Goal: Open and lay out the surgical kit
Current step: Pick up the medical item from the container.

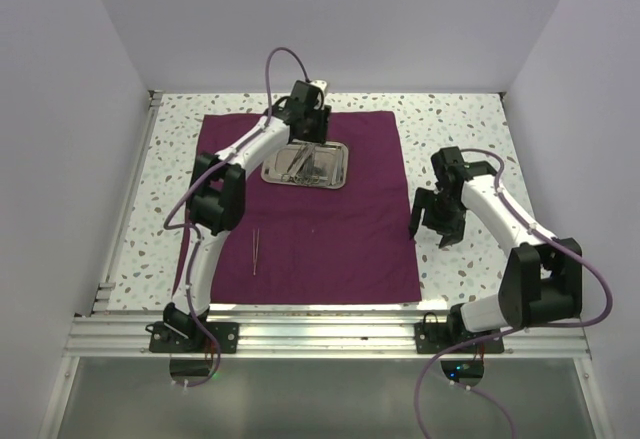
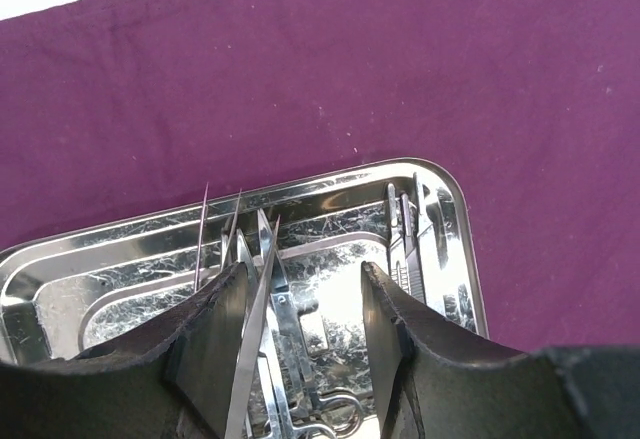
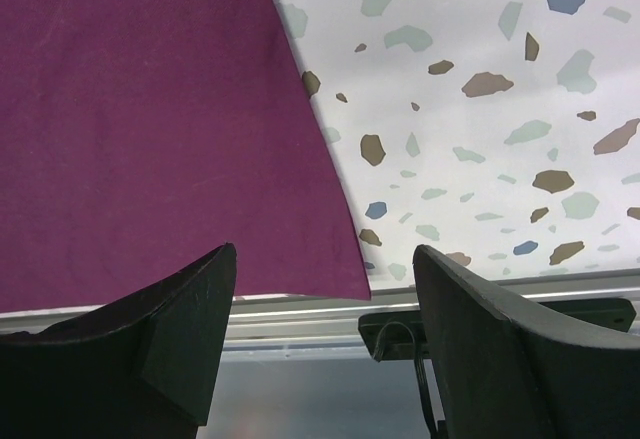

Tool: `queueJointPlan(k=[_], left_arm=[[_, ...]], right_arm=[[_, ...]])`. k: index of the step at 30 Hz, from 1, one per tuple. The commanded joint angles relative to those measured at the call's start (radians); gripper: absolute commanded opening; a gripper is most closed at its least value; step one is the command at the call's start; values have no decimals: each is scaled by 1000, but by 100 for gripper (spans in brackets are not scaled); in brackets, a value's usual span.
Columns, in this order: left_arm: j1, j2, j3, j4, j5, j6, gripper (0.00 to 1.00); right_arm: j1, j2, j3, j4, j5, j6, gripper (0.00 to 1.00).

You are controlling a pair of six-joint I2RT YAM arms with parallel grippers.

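The dark purple cloth [image 1: 330, 239] of the surgical kit lies spread flat on the table. On its far part stands the shiny steel tray [image 1: 340, 181] with several slim instruments [image 2: 290, 349] in it, among them ring-handled scissors and tweezers. One pair of tweezers [image 1: 255, 252] lies loose on the cloth, nearer the front. My left gripper [image 2: 305, 269] hangs open just over the tray, its fingers astride the instruments; a thin steel blade runs along the left finger [image 2: 215, 339]. My right gripper [image 3: 322, 251] hovers open and empty at the cloth's right edge [image 3: 150, 109].
Speckled terrazzo tabletop [image 3: 480, 109] shows around the cloth. An aluminium rail [image 1: 320, 334] with both arm bases runs along the near edge. White walls close in the left, far and right sides.
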Motion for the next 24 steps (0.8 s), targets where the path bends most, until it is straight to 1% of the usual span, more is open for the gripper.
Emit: queueJointPlan(k=[1,11,14,15,17,18,19,20,22,23,24], left_arm=[[9,33,48,25,-3,21,53],[14,91,74,21,-3,17,51],[17,99,77,22,2,12,47],[18,99,79,22,3,11,43],[20,103,80,24,3,11,39],[21,103,82,24,2,11,33],[21,103,80,24,0,11,31],[23,102,83,24,0,11,24],[23,99,85,24,-1,11,17],[26,97,83,22,-3,9,10],[28,96,85,22,-4,9,7]], right_arm=[[5,8,44,4,15,2,75],[5,31,60,-4,29,-11,75],[5,36,61,-5,31,-12,75],[5,36,60,-2,31,-12,75],[3,38,58,-1,32,-12,75],[5,39,57,1,32,-12,75],[5,39,57,1,32,-11,75],[3,41,55,4,32,-9,75],[3,44,54,7,31,-8,75],[5,45,54,7,31,-8,75],[5,45,54,9,29,-9,75]])
